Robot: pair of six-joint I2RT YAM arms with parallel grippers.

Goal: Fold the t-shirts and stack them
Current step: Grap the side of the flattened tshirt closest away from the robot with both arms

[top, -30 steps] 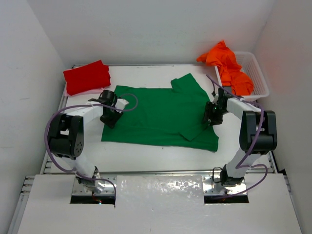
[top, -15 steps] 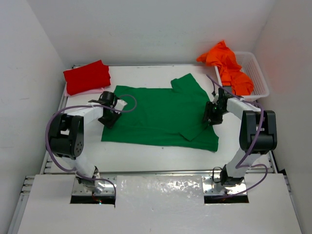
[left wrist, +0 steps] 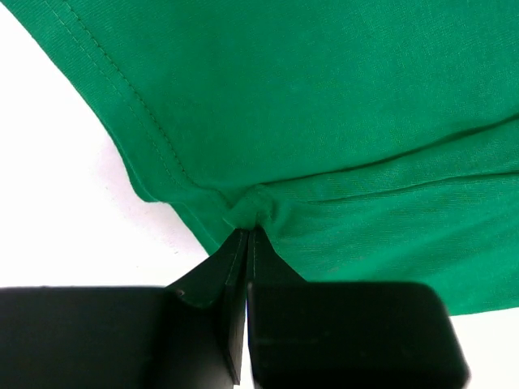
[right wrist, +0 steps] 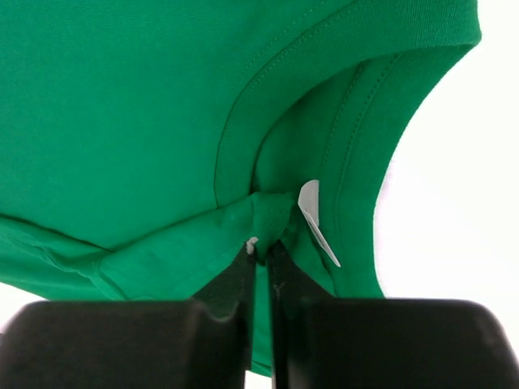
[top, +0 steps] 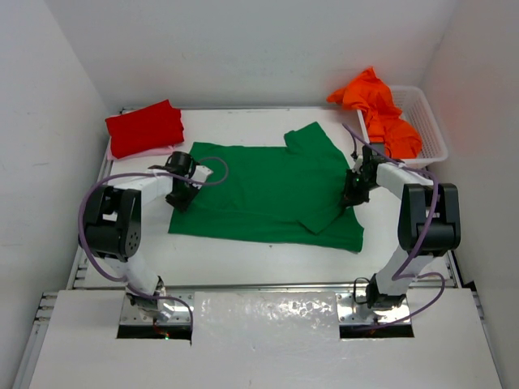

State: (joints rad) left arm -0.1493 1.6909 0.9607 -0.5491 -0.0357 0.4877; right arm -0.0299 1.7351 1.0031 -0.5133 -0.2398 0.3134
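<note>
The green t-shirt [top: 268,188] lies spread on the table's middle, one sleeve folded in near its front right. My left gripper [top: 183,194] is shut on its left hem edge; the pinched cloth [left wrist: 247,212] bunches at the fingertips. My right gripper [top: 353,191] is shut on the shirt's collar edge [right wrist: 272,212], beside the white label [right wrist: 312,212]. A folded red t-shirt [top: 144,126] sits at the back left on a light pink one [top: 134,152]. An orange t-shirt [top: 381,109] spills out of the basket.
The white mesh basket [top: 431,128] stands at the back right corner against the wall. White walls close in on three sides. Bare white tabletop [top: 243,255] lies between the green shirt and the arm bases.
Both grippers have closed on the green shirt's edges, the left at the hem, the right at the collar. The arms have barely shifted.
</note>
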